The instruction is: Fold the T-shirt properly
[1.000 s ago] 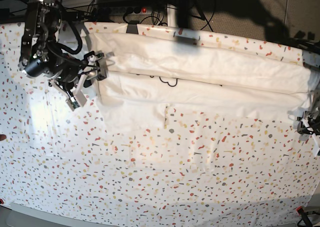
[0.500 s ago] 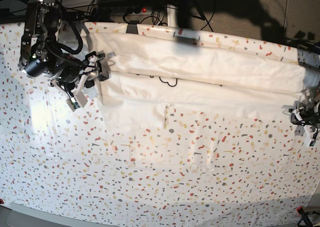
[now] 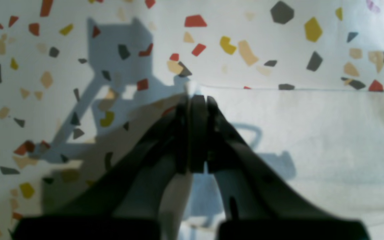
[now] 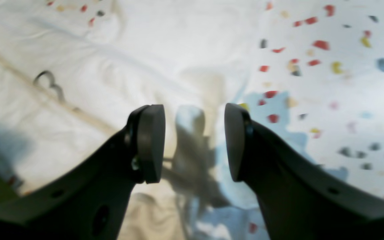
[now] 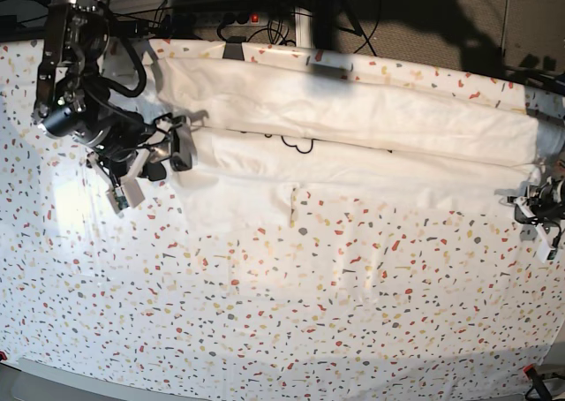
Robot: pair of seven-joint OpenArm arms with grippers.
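While the confetti-speckled tablecloth [image 5: 265,313] is spreading across the whole work surface, dark cables [image 5: 265,12] are tangling along the far edge beside a grey wall [image 5: 424,21]; the T-shirt [image 5: 353,145] is lying along the far half of the cloth, folded into a long white band with a scrap of dark printed outline showing near its middle and a small tag by its near hem.

My left gripper [image 3: 195,100] is sitting at the shirt's end on the base view's right [image 5: 534,208], and its fingers [image 3: 208,133] are pressing flat together right at the hem corner; I am probably pinching the white edge, though the blurred wrist view is not letting me be sure that fabric is between the pads. My right gripper [image 4: 194,140] is hovering over the opposite end [image 5: 168,145], its pads [image 4: 150,143] standing well apart with nothing between them, white fabric below and speckled cloth off to one side.

Compared with a second ago, my left fingers are no longer spread wide but have snapped together, and that hand has edged slightly inward toward the shirt; my right hand has swung and risen a little at its end, while its gap is staying the same; the shirt itself is lying as before.
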